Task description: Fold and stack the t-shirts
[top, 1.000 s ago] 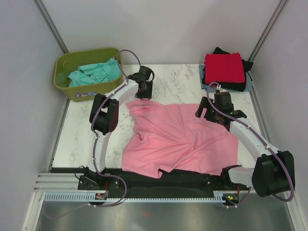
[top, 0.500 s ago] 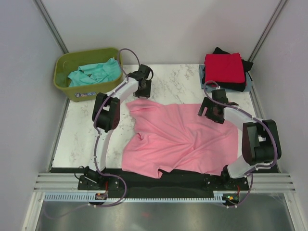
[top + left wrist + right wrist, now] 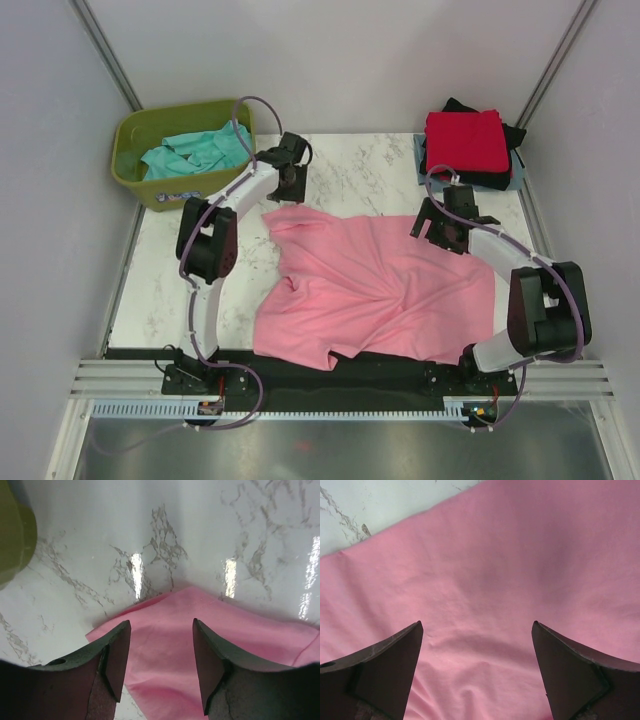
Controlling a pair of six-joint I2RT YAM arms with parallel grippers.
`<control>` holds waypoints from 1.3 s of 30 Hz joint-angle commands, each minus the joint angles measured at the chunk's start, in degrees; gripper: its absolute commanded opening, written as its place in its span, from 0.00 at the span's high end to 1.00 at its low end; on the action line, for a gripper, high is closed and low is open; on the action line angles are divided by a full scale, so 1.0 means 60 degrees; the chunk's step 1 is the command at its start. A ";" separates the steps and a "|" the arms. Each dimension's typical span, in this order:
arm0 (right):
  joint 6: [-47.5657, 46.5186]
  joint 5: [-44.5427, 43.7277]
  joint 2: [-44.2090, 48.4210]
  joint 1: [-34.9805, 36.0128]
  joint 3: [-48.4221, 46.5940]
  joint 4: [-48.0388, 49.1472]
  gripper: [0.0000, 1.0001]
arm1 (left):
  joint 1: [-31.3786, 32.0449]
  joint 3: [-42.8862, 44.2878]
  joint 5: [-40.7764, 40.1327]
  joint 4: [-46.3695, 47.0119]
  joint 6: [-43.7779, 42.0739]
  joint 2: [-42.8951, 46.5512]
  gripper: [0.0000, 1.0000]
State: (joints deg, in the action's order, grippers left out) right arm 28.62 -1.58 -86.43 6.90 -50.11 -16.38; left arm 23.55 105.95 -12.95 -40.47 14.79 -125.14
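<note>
Centrally, pink t-shirt (image 3: 375, 290) lies spread, rumpled, on marble table (image 3: 370, 170). Left gripper (image 3: 160, 630) jaws apart, empty, over shirt's far-left corner. Right gripper (image 3: 477, 630) jaws spread wide, empty, over shirt's right side. Teal t-shirt (image 3: 195, 150) in olive-green tub (image 3: 160, 188). Red t-shirt (image 3: 463, 140) tops folded stack at far-right corner.

open tabletop (image 3: 365, 175) behind pink t-shirt (image 3: 380, 290), olive tub (image 3: 175, 190) back-left, folded stack (image 3: 463, 140) back-right

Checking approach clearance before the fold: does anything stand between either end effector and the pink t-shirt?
Nothing visible does. The left end effector hangs open over the far corner of the pink t-shirt, and the right end effector is open over its right part. Each wrist view shows only pink cloth and bare table beneath, besides the tub's edge off to the side in the left one.
</note>
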 commanded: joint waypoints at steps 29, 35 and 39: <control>-0.0317 0.0132 -0.0783 -0.0065 -0.1022 0.0270 0.02 | -0.0863 0.5687 0.0838 0.0326 -0.1497 -0.3502 0.98; -0.0302 0.0074 -0.1851 -0.0065 -0.2077 0.0240 0.02 | -0.1039 0.5528 0.1001 0.2317 -0.1819 -0.3869 0.98; -0.0420 0.0176 -0.2454 -0.0065 -0.2867 0.0327 0.02 | -0.1098 0.6086 0.0649 0.3282 -0.2083 -0.4382 0.98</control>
State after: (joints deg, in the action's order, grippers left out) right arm 27.11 -1.02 -99.22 6.74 -63.22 -15.68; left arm 17.17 138.93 -7.46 -29.87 6.33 -149.08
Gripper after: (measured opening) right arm 0.982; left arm 0.030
